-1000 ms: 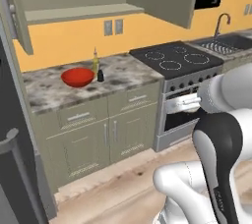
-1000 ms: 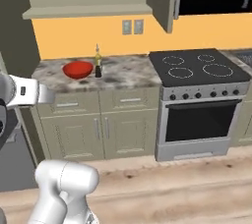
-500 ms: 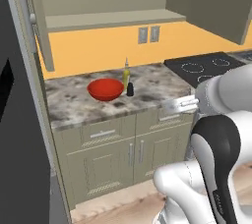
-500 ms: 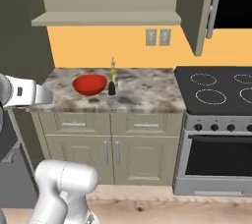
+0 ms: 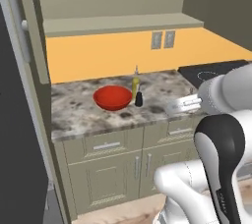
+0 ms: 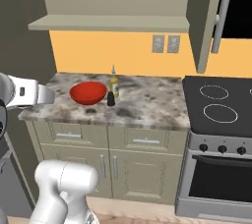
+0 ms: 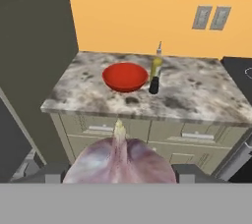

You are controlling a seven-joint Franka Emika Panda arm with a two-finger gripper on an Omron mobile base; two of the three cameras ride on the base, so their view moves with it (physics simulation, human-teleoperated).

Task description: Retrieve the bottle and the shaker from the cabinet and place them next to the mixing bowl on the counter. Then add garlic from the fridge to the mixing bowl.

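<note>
The gripper (image 7: 119, 171) holds the garlic (image 7: 119, 161) between its fingers, jaws partway closed against the bulb's sides, stem tip pointing up toward the counter (image 7: 206, 98). From the hand view the bulb looks large and pale with a purplish tinge (it sits very near the lens), and it hangs out in front of the cupboards, apart from the counter's front edge.

On the counter the bowl (image 5: 113, 97) stands toward the left, red and glossy. Just to its right is the bottle (image 5: 135, 84), upright, with the shaker (image 5: 139, 99) just in front of it, so close that I cannot tell whether they touch. Both stand right beside the bowl's rim. In the right base view the same three sit in a tight group: bowl (image 6: 88, 93), bottle (image 6: 114, 85), shaker (image 6: 111, 99).

Above them the cabinet (image 6: 108, 21) stands open, its shelf bare, one door (image 6: 206, 19) swung out to the right. Two grey outlets (image 6: 165, 43) sit on the orange wall beneath it. The stove (image 6: 219, 107), dark-topped, adjoins the counter on the right. The white arm (image 5: 216, 95) reaches across the right of the left base view, level with the counter's front edge.
</note>
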